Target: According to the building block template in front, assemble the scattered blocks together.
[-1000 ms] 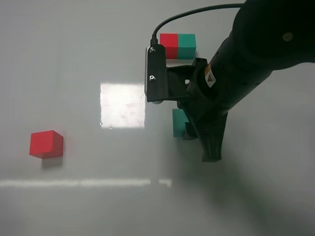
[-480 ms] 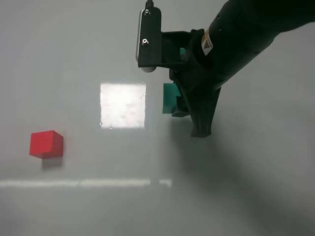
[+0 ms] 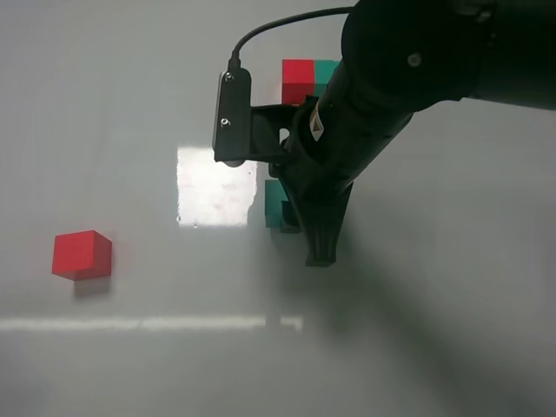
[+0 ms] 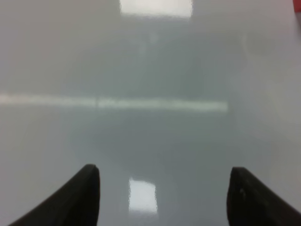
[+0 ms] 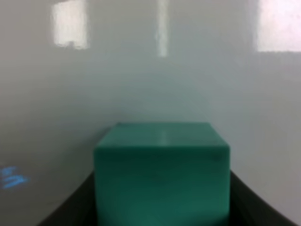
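So the right gripper (image 5: 162, 200) is clamped on the plain matte teal-green cube (image 5: 162, 172), with a dark finger (image 5: 77, 205) pressed against each side face. From the high camera that cube (image 3: 275, 205) is about mid-desk, half hidden under the black right arm (image 3: 391, 78). It's just beside the bright square reflection (image 3: 217, 187) on the glossy grey desk (image 3: 452, 330). Honestly can't tell if it's resting on the desk or lifted a bit off it.

The short red-and-teal joined bar (image 3: 304, 76) lies toward the desk edge at the top of the high view, red half on the left, with the arm covering part of the teal half. It's apart from the held cube, and the wrist camera (image 3: 233, 117) sticks out over the stretch between them.

The plain matte red cube (image 3: 82, 254) is off on its own toward the left edge of the desk, well apart from the teal one and the bar.

The left gripper (image 4: 164, 190) only shows up in its own wrist view. Its jaws stand apart over bare glossy desk, and a pale light streak (image 4: 141, 103) runs across the desk beyond them.
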`<move>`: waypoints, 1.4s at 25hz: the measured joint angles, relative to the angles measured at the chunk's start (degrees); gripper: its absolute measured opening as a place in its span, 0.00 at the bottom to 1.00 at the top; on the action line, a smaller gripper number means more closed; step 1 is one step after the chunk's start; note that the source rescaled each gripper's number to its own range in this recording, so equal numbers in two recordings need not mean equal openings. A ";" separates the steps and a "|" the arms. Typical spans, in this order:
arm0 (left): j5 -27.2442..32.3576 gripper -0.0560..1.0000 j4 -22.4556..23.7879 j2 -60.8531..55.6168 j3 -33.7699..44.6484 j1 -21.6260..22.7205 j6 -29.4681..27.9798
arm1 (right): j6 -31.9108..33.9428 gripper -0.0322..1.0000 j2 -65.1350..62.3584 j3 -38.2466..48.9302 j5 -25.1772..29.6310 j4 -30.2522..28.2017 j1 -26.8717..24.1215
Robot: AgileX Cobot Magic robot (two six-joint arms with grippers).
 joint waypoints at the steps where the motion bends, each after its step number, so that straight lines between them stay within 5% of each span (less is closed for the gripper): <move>1: 0.00 0.55 0.00 0.00 0.00 0.00 0.00 | 0.00 0.03 0.06 0.00 -0.05 0.00 0.00; 18: 0.00 0.55 0.00 0.00 0.00 0.00 -0.12 | 0.38 0.04 1.80 0.00 -0.58 0.00 0.00; 20: 0.00 0.55 0.00 0.00 0.00 0.00 -0.12 | 0.38 0.13 1.80 0.00 -0.47 0.00 0.00; 23: 0.00 0.55 0.00 0.00 0.00 0.00 -0.12 | 0.38 0.45 1.80 0.00 -0.35 0.00 0.00; 25: 0.00 0.55 0.00 0.00 0.00 0.00 -0.12 | 0.43 0.56 1.80 0.00 -0.16 0.00 0.00; 35: 0.00 0.55 0.00 0.00 0.00 0.00 -0.12 | 4.33 0.64 -3.44 -4.59 2.16 1.51 0.11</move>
